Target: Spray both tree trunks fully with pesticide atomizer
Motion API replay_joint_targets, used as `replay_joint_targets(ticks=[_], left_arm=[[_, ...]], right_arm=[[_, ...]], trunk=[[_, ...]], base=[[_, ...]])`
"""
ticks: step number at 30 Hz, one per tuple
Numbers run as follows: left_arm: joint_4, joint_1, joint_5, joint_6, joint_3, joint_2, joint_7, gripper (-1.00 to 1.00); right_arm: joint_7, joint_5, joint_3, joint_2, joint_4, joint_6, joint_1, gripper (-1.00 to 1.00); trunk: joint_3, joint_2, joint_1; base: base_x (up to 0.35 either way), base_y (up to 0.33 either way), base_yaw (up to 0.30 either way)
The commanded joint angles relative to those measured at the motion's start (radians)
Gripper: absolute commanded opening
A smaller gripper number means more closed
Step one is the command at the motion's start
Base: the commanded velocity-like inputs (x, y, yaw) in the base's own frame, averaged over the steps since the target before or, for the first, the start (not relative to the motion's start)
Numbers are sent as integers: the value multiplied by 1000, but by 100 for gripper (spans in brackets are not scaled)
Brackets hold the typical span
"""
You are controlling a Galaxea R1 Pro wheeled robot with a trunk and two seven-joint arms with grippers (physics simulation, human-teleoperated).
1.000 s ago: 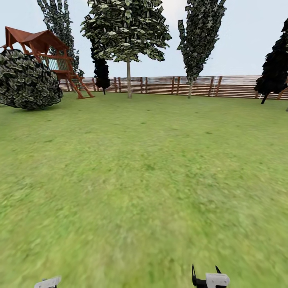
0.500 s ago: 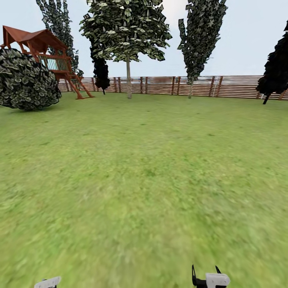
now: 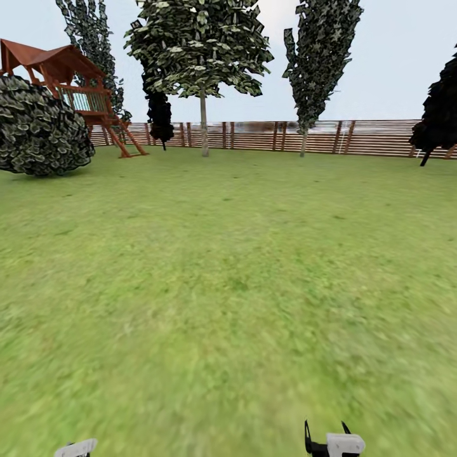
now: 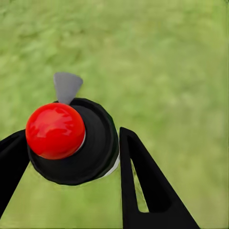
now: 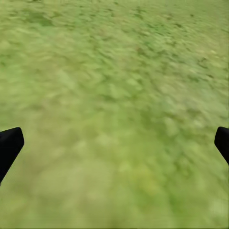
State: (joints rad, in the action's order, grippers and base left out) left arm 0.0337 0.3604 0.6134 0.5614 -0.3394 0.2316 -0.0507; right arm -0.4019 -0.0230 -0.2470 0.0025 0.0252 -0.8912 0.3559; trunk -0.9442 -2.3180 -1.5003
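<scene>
Compared with a second ago, the whole head view has slid a little: the round bush (image 3: pixel 39 127) and the red wooden playhouse (image 3: pixel 70 82) sit a bit more to the left, and the black tree (image 3: pixel 438 111) at the right edge has slid right, so our camera has moved, not the things.

Our left pincer (image 4: pixel 67 157) is closed on the pesticide atomizer (image 4: pixel 71 140). We see its round black top with a red ball on it and a small grey nozzle, and a black finger (image 4: pixel 143 181) presses against each side. In the head view only a white bit of this arm (image 3: pixel 76 448) peeks in at the bottom.

Our right pincer (image 5: pixel 114 145) is wide open and holds nothing (just blurry grass between its two black tips).

The lawn (image 3: pixel 228 266) stretches ahead to the brown slat fence (image 3: pixel 285 136). Two trees stand far off by the fence: a wide leafy tree (image 3: pixel 200 47) with a pale trunk (image 3: pixel 204 124), and a narrow tall tree (image 3: pixel 320 51) with a thin trunk (image 3: pixel 303 143).
</scene>
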Motion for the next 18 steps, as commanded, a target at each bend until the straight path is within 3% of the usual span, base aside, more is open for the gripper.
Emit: replay_joint_targets(ticks=[1, 18], left_arm=[[0, 0, 0, 0, 0, 0, 0, -100], [0, 0, 0, 2, 0, 0, 0, -100]], right_arm=[[0, 0, 0, 0, 0, 0, 0, 100], [0, 0, 0, 0, -1, 0, 0, 100]], trunk=[[0, 0, 0], [0, 0, 0]], base=[[339, 0, 0], [339, 0, 0]])
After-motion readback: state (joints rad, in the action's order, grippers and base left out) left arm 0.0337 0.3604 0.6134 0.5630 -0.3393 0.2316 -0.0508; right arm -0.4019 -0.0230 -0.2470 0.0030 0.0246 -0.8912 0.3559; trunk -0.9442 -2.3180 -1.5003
